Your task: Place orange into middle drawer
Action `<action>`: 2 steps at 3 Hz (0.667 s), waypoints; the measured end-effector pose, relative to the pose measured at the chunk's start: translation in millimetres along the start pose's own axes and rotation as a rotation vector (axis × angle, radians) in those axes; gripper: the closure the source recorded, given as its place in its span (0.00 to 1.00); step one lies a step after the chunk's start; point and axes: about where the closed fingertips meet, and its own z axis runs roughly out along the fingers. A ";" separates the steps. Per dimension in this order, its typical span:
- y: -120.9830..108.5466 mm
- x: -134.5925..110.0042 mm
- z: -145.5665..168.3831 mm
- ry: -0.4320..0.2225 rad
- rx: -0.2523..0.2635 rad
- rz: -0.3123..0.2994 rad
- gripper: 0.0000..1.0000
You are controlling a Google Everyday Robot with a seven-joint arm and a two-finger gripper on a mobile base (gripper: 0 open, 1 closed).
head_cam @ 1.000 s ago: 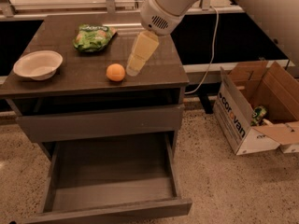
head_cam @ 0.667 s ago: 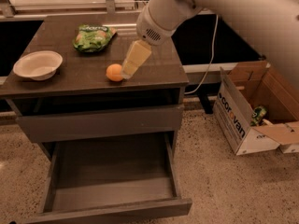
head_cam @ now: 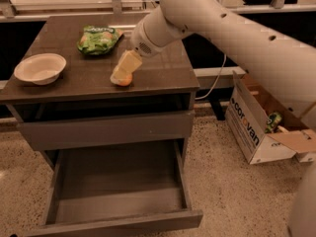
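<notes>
The orange lies on the dark top of the cabinet, near its front edge. My gripper comes down from the upper right and sits right over the orange, covering its upper left part. Only the orange's lower right side shows. The middle drawer is pulled far out at the bottom of the cabinet, below the orange, and its plain grey floor is bare.
A white bowl stands at the left of the cabinet top. A crinkled green snack bag lies at the back. A grey drawer with a taller front is slightly out above the open one. An open cardboard box stands on the floor to the right.
My gripper has moved left and down from beside the orange to right over it. The orange, bowl, bag and drawers have not moved.
</notes>
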 end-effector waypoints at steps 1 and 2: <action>2.3 0.3 32.4 -0.057 -0.052 0.043 0.00; 10.8 16.5 63.3 -0.057 -0.109 0.110 0.02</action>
